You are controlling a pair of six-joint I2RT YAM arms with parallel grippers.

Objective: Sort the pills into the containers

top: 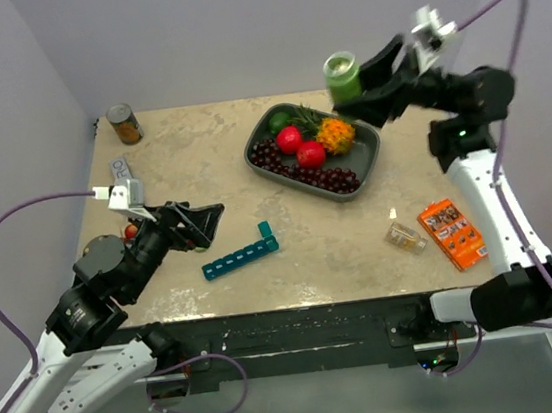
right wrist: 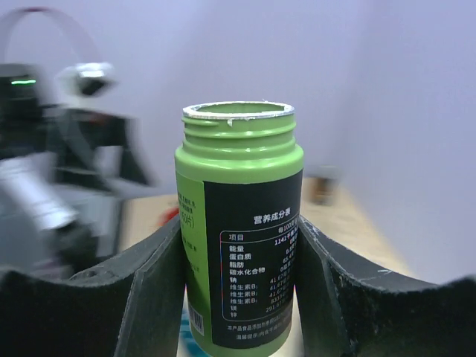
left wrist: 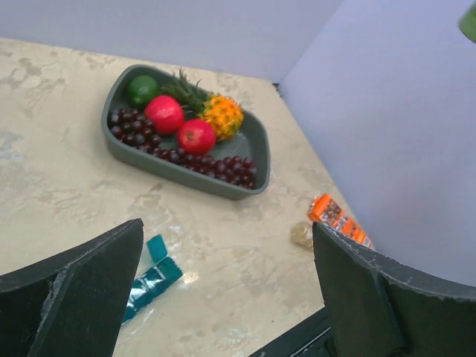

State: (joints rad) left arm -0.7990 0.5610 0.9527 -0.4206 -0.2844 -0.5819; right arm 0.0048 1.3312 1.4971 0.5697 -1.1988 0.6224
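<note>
The teal-blue pill organizer (top: pixel 240 256) lies on the table near the front left, with the lid at its right end open. It also shows in the left wrist view (left wrist: pixel 151 281). My left gripper (top: pixel 203 227) is open and empty, just above and left of the organizer, with its jaws wide apart in its wrist view (left wrist: pixel 223 297). My right gripper (top: pixel 357 88) is shut on an uncapped green pill bottle (top: pixel 343 75), held upright high above the back right of the table. The bottle (right wrist: pixel 242 223) fills the right wrist view. No loose pills show.
A dark grey fruit tray (top: pixel 370 144) with grapes, apples and a small pineapple sits at the back centre. A tin can (top: pixel 124 124) stands at the back left. A small clear packet (top: pixel 404 237) and an orange packet (top: pixel 453 233) lie at the front right.
</note>
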